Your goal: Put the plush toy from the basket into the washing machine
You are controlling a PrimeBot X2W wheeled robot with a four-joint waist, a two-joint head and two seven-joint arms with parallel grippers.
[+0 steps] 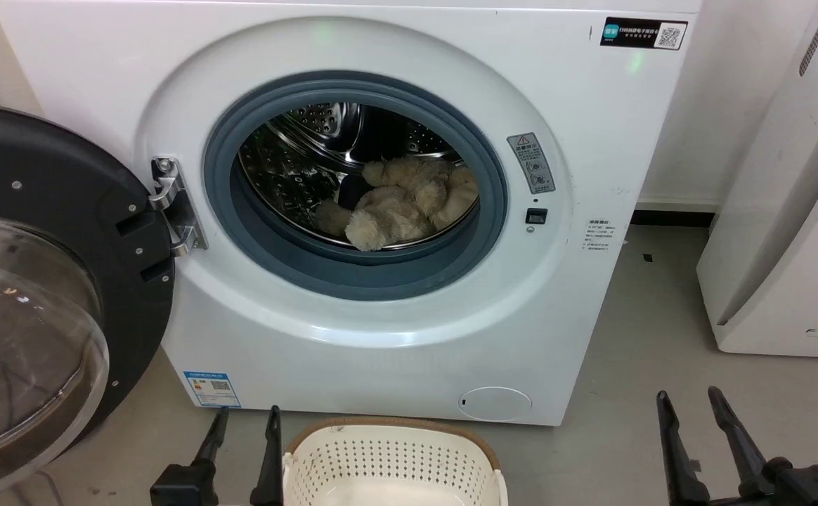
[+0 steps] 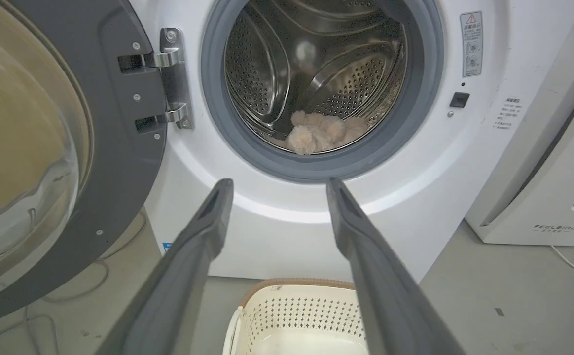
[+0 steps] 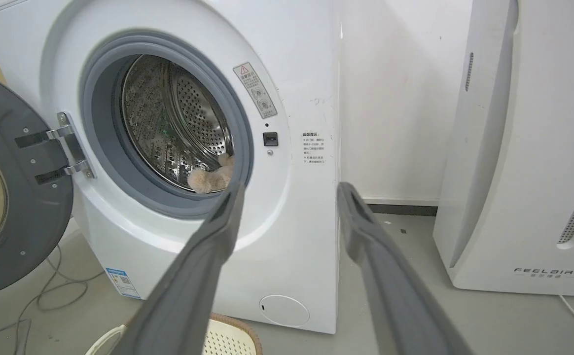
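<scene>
Plush toy (image 1: 409, 204) lay inside washing machine (image 1: 381, 351), up-frame; left fingers (image 1: 211, 439) nearer than right fingers (image 1: 671, 436); both pairs apart, empty

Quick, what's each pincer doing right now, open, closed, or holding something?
Left pincer: open, holding nothing.
Right pincer: open, holding nothing.

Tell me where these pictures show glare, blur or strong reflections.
Head view: soft glare on the washer front, room reflections in the door glass. Left wrist view: the near fingers look soft, the toy clearer. Right wrist view: the drum glints, and the fingers are soft too.
</scene>
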